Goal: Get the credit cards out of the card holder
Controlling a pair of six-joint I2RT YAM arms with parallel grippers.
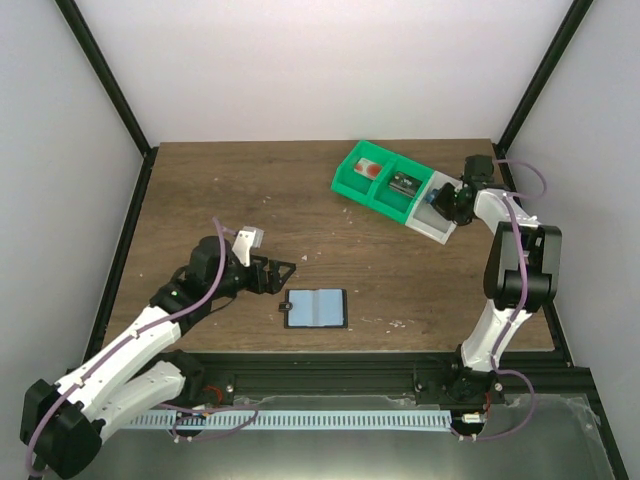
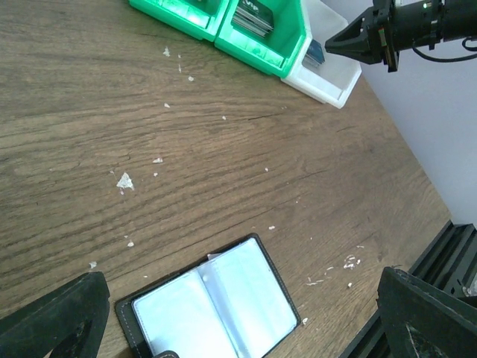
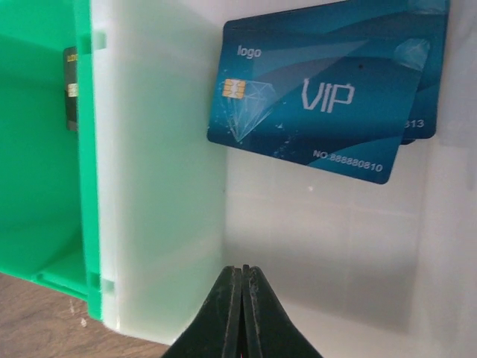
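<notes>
The card holder (image 1: 316, 308) lies open and flat on the table near the front, its two pale blue-grey panels up and no card showing on them. In the left wrist view the card holder (image 2: 212, 309) sits low between my fingers. My left gripper (image 1: 277, 272) is open and empty, just left of it and above the table. My right gripper (image 1: 441, 201) is shut on nothing and hovers over the white bin (image 1: 432, 222). In the right wrist view two blue VIP cards (image 3: 320, 119) lie stacked in that bin beyond my shut fingertips (image 3: 243, 273).
A green two-compartment bin (image 1: 372, 190) adjoins the white one at the back right; it holds a reddish card (image 1: 369, 169) and dark cards (image 1: 403, 183). Small white crumbs (image 2: 124, 180) dot the wood. The table's right edge and black frame rail (image 2: 447, 246) are close by.
</notes>
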